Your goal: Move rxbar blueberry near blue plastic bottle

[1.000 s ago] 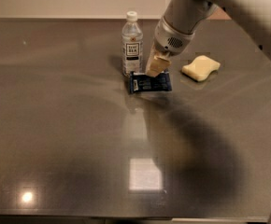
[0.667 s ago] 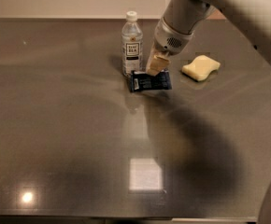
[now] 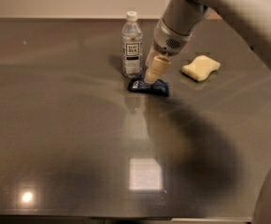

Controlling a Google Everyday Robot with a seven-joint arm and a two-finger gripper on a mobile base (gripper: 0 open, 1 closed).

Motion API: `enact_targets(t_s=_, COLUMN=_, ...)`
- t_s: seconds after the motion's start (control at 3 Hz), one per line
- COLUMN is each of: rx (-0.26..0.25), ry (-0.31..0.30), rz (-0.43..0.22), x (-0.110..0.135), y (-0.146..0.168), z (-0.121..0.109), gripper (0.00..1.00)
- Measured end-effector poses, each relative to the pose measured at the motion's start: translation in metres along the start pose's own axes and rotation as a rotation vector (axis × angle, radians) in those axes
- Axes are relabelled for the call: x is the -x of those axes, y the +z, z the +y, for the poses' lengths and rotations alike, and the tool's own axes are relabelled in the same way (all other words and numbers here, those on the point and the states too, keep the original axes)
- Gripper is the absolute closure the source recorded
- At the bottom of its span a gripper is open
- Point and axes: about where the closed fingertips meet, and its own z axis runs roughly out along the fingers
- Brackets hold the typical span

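The rxbar blueberry (image 3: 159, 87), a flat dark blue snack-bar wrapper, lies on the dark grey glossy surface (image 3: 70, 139), just beside the blue plastic bottle (image 3: 132, 45), which is small and clear with a white cap. The hand (image 3: 150, 78) is at the left part of the bar. I cannot tell whether it is clamped on it. The risk, I think, is that a careless retreat drags the bar away or knocks over the upright bottle, because they stand so close.

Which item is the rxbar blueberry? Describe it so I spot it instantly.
On the dark table, find the blue plastic bottle at the back. The rxbar blueberry lies flat beside it under the gripper: a dark blue wrapper, unlike the pale yellow sponge nearby.
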Motion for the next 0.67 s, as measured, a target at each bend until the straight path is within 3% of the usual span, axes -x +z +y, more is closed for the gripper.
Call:
enact_targets(t_s=0.33, rx=0.001, ry=-0.001, rz=0.0, x=0.0006, y=0.0017, z=-0.0002, gripper=0.0)
enact_targets(t_s=0.67, rx=0.001, ry=-0.001, rz=0.0, x=0.0006, y=0.0017, z=-0.0002, gripper=0.0)
